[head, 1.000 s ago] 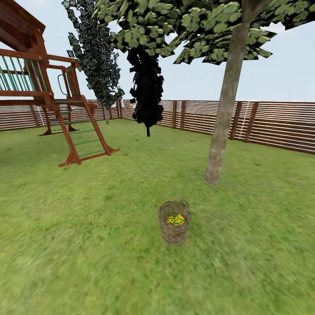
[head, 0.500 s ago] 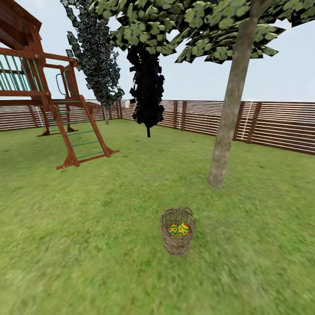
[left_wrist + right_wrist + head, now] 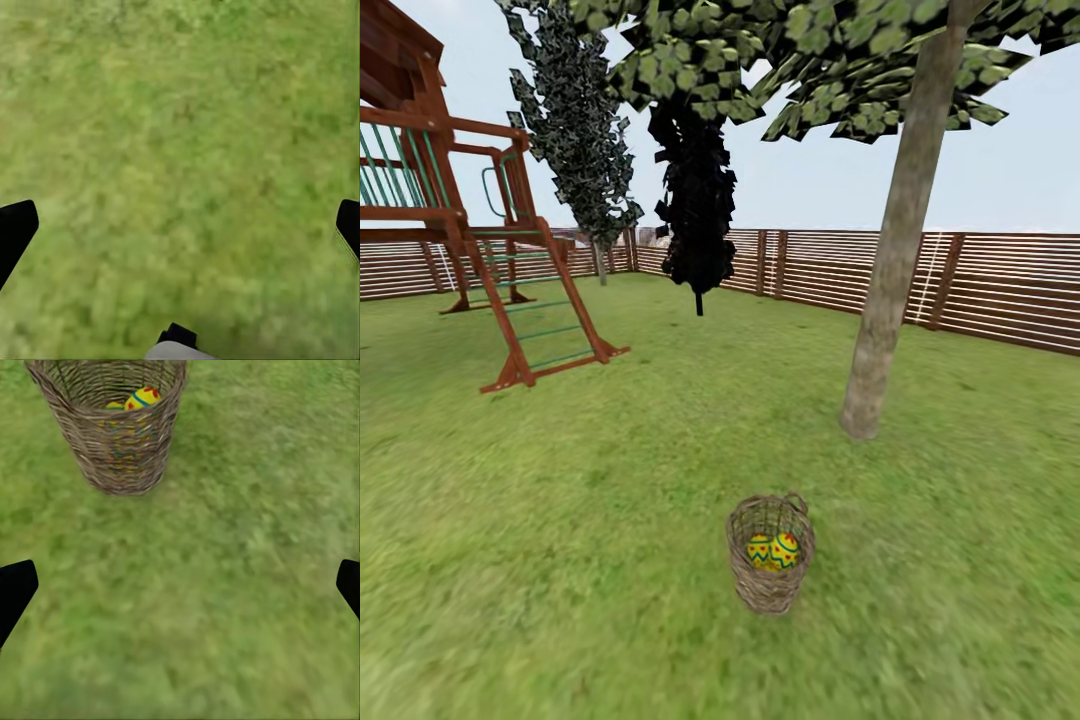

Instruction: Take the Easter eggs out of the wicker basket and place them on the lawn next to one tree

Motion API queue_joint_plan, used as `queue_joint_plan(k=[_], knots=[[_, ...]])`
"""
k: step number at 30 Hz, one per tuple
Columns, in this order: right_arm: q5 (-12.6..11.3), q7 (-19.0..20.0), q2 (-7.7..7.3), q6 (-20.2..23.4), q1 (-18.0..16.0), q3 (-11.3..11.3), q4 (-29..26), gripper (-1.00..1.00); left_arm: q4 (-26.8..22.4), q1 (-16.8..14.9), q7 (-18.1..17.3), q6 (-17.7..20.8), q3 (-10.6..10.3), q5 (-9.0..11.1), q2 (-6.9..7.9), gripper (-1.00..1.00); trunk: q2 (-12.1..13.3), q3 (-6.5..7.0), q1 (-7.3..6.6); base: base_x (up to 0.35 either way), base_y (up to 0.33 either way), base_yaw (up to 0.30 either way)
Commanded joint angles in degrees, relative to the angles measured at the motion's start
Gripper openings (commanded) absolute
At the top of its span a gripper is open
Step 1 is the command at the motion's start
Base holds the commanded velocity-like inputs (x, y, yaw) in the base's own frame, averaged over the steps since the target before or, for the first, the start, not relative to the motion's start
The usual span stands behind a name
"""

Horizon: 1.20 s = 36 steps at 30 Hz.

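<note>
Wicker basket (image 3: 769, 553) with Easter eggs (image 3: 772, 551) nearer than before; both end effectors spread apart.

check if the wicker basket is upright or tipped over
Upright. The wicker basket stands on the lawn with its open rim up, Easter eggs showing inside.

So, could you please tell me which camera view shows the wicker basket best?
The right wrist view: the wicker basket is close, its weave and the Easter eggs inside clear. The head view shows it smaller, upright on the lawn. The left wrist view has just grass.
</note>
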Motion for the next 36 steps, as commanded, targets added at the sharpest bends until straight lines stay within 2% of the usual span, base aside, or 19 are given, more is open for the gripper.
queue_joint_plan(k=[1, 5, 7, 10, 13, 16, 18, 20, 22, 23, 25, 27, 29, 30, 33, 36], knots=[[0.0, -0.1, 0.01, -0.1, 0.0, 0.0, 0.0, 1.0, 0.0, 0.0, 0.0, -0.2, -0.1, 0.3, 0.02, 1.0, -0.1, -0.1, 0.07, 0.343, 0.0, 0.0], [-0.1, -0.1, 0.02, 0.1, -0.1, -0.1, -0.2, 1.0, 0.0, 0.0, 0.0, -0.2, -0.1, 0.3, 0.0, 1.0, -0.1, -0.1, 0.07, 0.342, 0.0, 0.0], [-0.2, -0.2, 0.08, 0.2, -1.1, -0.2, -0.5, 1.0, 0.0, 0.0, -0.1, -0.2, -0.1, 0.3, -0.08, 1.0, -0.1, -0.1, 0.07, 0.342, 0.0, 0.0], [-0.2, -1.1, 0.15, 1.5, -5.5, -0.2, -0.2, 1.0, 0.0, 0.0, -0.1, -0.2, -0.2, 0.2, -0.11, 1.0, -0.1, -0.1, 0.07, 0.343, 0.0, 0.0], [-0.3, -4.1, 0.18, 8.1, -11.0, -0.2, 0.1, 1.0, 0.0, 0.0, -0.2, -0.2, -0.2, 0.1, -0.22, 1.0, -0.1, -0.1, 0.07, 0.342, 0.0, 0.0], [-0.9, -5.0, 0.18, 11.1, -15.5, -0.2, 0.2, 1.0, -0.1, 0.0, -0.2, -0.3, -0.2, 0.2, -0.18, 1.0, -0.1, -0.1, 0.07, 0.342, 0.0, 0.0], [-3.4, -5.2, 0.16, 11.8, -18.0, -0.2, 0.2, 1.0, -0.1, 0.0, -0.2, -0.6, -0.2, 0.2, -0.07, 1.0, -0.1, -0.1, 0.07, 0.342, 0.0, 0.0], [-8.4, -5.8, 0.14, 12.7, -20.6, -0.4, 0.7, 1.0, -0.1, 0.0, -0.2, -1.1, -0.2, 0.2, 0.0, 1.0, -0.1, -0.1, 0.07, 0.343, 0.0, 0.0], [-16.1, -6.9, 0.11, 14.2, -23.5, -0.6, 2.4, 1.0, -0.1, 0.0, -0.2, -1.3, -0.2, 0.2, 0.03, 1.0, -0.1, -0.1, 0.07, 0.343, 0.0, 0.0], [-24.2, -7.5, 0.1, 15.2, -26.7, -0.7, 4.3, 1.0, -0.1, 0.0, -0.2, -1.4, -0.2, 0.2, 0.04, 1.0, -0.1, -0.1, 0.07, 0.343, 0.0, 0.0], [-30.3, -8.1, 0.43, 16.4, -28.9, -0.7, 5.2, 1.0, -0.2, 0.0, -0.2, -1.5, -0.2, 0.2, 0.05, 1.0, -0.1, -0.1, 0.07, 0.343, 0.0, 0.0], [-32.4, -8.8, 1.57, 19.0, -29.6, -0.7, 5.3, 1.0, -0.2, 0.0, -0.2, -1.5, -0.1, 0.2, 0.05, 1.0, -0.1, -0.1, 0.07, 0.342, 0.0, 0.0], [-33.4, -9.5, 3.21, 22.8, -30.0, -0.7, 5.5, 1.0, -0.2, 0.0, -0.2, -1.5, -0.1, 0.2, 0.05, 1.0, -0.1, -0.1, 0.07, 0.342, 0.0, 0.0], [-33.5, -9.6, 3.51, 23.4, -30.1, -0.6, 5.7, 1.0, -0.2, 0.0, -0.2, -1.6, -0.1, 0.2, 0.05, 1.0, -0.1, -0.1, 0.07, 0.342, 0.0, 0.0], [-33.7, -9.7, 3.98, 23.6, -30.1, -0.8, 5.9, 1.0, -0.2, 0.0, -0.2, -1.6, -0.1, 0.3, 0.05, 1.0, -0.1, -0.1, 0.07, 0.342, 0.029, 0.0], [-33.7, -9.8, 3.92, 21.0, -30.1, -0.8, 6.3, 1.0, -0.2, 0.0, -0.1, -1.6, -0.1, 0.3, 0.11, 1.0, -0.1, -0.1, 0.07, 0.34, 0.103, 0.0]])
